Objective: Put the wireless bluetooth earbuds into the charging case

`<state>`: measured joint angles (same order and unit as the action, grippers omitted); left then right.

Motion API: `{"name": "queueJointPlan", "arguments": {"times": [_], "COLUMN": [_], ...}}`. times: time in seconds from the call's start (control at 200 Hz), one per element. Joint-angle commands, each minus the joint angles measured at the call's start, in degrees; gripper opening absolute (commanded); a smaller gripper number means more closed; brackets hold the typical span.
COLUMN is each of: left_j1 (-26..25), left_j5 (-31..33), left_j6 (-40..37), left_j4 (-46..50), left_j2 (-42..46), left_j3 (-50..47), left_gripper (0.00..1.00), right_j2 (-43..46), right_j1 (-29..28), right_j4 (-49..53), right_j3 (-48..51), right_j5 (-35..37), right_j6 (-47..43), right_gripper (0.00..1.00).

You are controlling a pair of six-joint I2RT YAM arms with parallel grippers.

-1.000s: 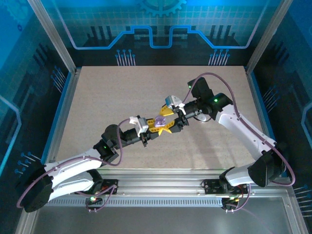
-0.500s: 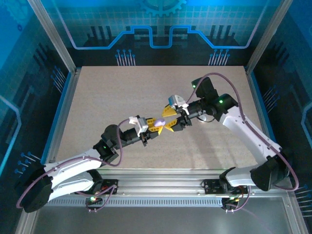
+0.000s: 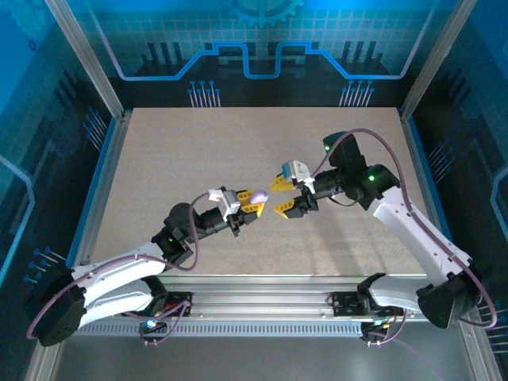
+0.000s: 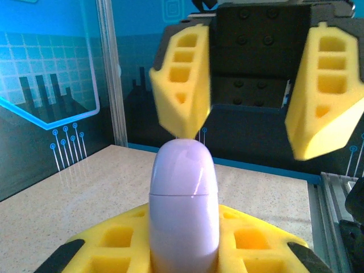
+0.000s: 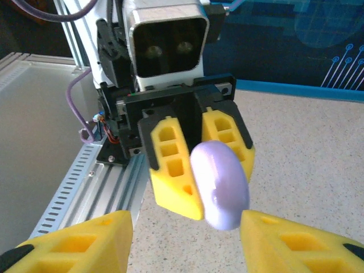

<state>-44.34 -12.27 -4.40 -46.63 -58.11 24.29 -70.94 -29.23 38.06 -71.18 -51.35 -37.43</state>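
Note:
The charging case (image 3: 259, 195) is a smooth lilac puck with its lid shut, held on edge above the middle of the table. My left gripper (image 3: 252, 202) is shut on it, yellow pads (image 4: 114, 242) pressed to both flat sides of the case (image 4: 183, 199). My right gripper (image 3: 280, 198) faces it from the right, open and a short gap away, touching nothing. In the right wrist view the case (image 5: 220, 185) sits between the left gripper's fingers (image 5: 173, 170), just beyond my own spread fingertips (image 5: 79, 244). The earbuds are out of view.
The speckled beige table (image 3: 175, 159) is bounded by blue rails and aluminium posts (image 3: 87, 63). A ribbed metal rail (image 3: 262, 305) runs along the near edge by the arm bases.
My right gripper has drawn back to the right, away from the case, with its jaws spread. The left gripper has kept the case nearly still.

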Motion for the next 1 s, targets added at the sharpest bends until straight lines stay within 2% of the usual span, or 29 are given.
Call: {"name": "queueJointPlan", "arguments": {"times": [0.0, 0.3, 0.545, 0.955, 0.996], "left_j1": [0.34, 0.39, 0.26, 0.22, 0.30], "left_j5": [-1.37, -1.48, -1.74, -1.88, -1.88], "left_j6": [-0.17, -0.43, -0.43, -0.47, -0.51], "left_j4": [-2.59, -2.21, -1.54, -1.44, -1.35], "left_j2": [0.61, 0.85, 0.81, 0.98, 1.04], "left_j3": [0.62, 0.49, 0.80, 0.93, 0.93], "left_gripper": [0.17, 0.17, 0.17, 0.17, 0.17], "right_j2": [-2.12, -4.88, -6.16, -8.08, -8.32], "right_j1": [-2.05, -3.23, -3.95, -4.43, -4.51], "right_j4": [0.50, 1.59, 2.79, 4.54, 4.56], "right_j3": [-2.96, -5.57, -6.64, -8.36, -8.45], "right_j5": [2.60, 1.31, 1.41, 0.95, 0.88], "right_j6": [-2.49, -4.43, -6.50, -8.45, -8.58], "right_gripper": [0.54, 0.52, 0.43, 0.36, 0.34]}}
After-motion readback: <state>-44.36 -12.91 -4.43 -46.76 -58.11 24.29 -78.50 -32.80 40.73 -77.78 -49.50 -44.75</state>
